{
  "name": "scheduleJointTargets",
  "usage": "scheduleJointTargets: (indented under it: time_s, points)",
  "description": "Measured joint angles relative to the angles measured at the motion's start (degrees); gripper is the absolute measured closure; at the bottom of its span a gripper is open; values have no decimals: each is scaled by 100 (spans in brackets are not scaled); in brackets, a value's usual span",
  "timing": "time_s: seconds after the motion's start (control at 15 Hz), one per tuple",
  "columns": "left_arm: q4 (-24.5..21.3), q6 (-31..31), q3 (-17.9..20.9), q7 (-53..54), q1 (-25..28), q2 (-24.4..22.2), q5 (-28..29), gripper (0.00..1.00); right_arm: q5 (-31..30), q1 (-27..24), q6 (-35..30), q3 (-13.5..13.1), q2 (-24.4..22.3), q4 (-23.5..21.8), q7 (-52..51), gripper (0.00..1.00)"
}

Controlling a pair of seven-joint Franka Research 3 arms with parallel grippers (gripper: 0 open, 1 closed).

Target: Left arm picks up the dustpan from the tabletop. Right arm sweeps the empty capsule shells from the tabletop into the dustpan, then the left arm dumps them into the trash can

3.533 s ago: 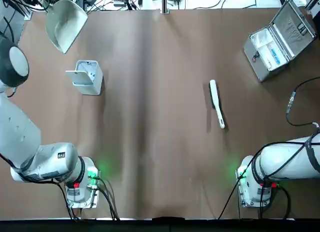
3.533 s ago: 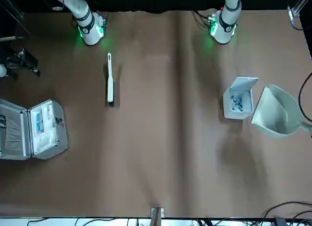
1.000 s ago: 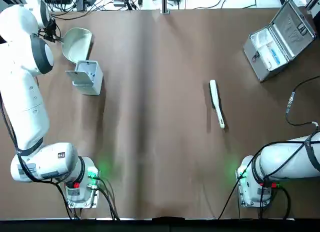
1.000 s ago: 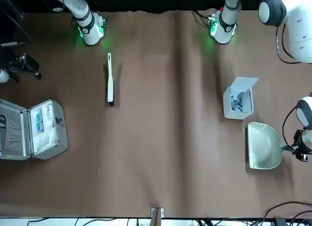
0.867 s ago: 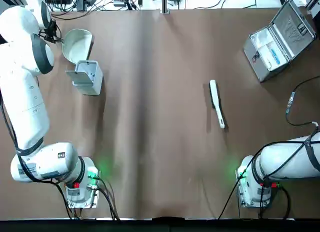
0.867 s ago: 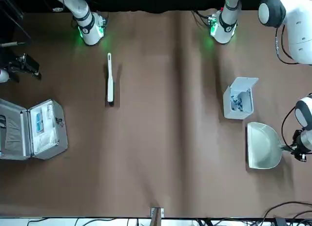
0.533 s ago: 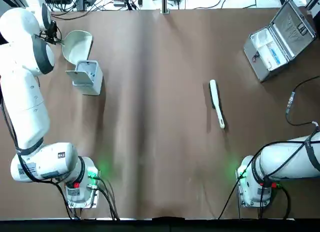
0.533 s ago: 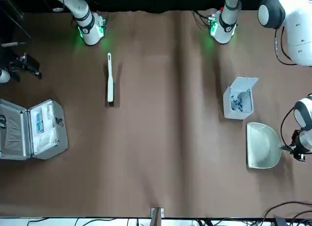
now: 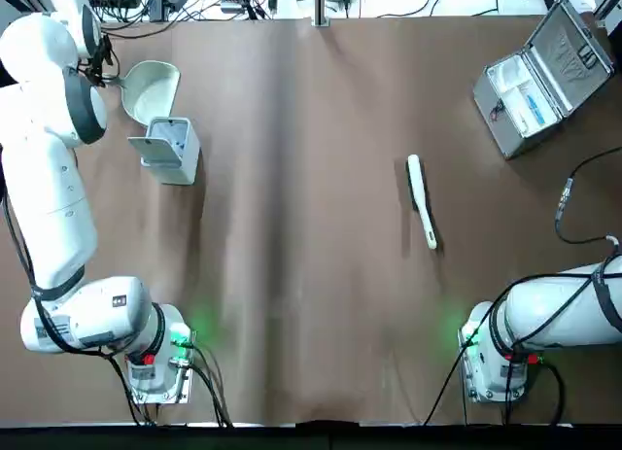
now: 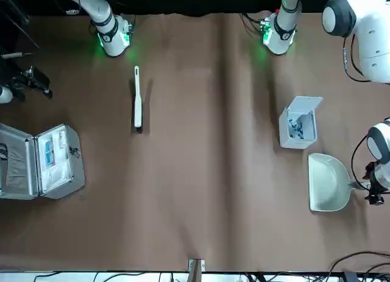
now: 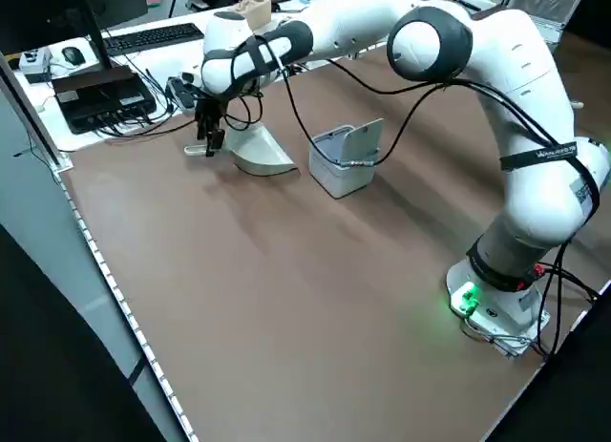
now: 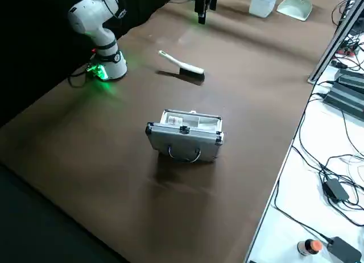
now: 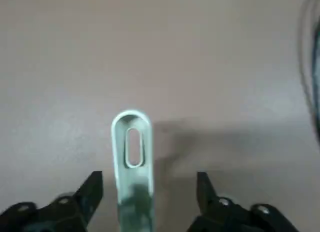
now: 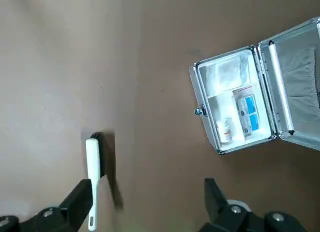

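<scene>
Nearest the robot's bases, the right arm is idling at its own side, its right gripper hanging above the tabletop with jaws spread and nothing between them. Farther out, the hand brush is lying by itself, well apart from the open silver case beyond it.

Across on the left, the lidded trash can is standing with its flap open, and small bluish capsule shells are showing inside. Just past it the dustpan is lying on the tabletop, its pan looking bare.

That is the change: seconds ago the dustpan was tilting in the air beside the can; now it is resting flat. The left gripper, at the far left, is hovering around the handle with jaws spread wide — not pinching it. So the dumping is probably behind it, and the left arm is likely needing only to back away without nudging the handle.
</scene>
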Motion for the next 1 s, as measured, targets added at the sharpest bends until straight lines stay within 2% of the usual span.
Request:
scheduleJointTargets:
  time_s: [0.13, 0.2, 0.4, 0.47, 0.73, 1.0]
  points:
    - [98, 3, 0, 0, -11, -88, 119, 4, 0, 0, 0, 1, 0, 0, 0, 1]
    - [135, -29, 1, 1, -32, -198, 163, 0, 0, 0, 0, 0, 0, 1, 0, 1]
    - [182, -643, -1, 282, -219, -783, 217, 0, 0, 0, 0, 1, 0, 0, 0, 1]
    - [175, -1326, 0, 906, -417, -1304, 222, 0, 0, 0, 0, 1, 0, 0, 0, 1]
    - [124, -2554, -7, 2756, -600, -2266, 225, 0, 0, 0, -2, 2, 0, 0, 0, 1]
    - [29, -2918, -293, 3667, -574, -2901, 222, 0, 0, 1, -2, 4, 0, 1, -1, 1]
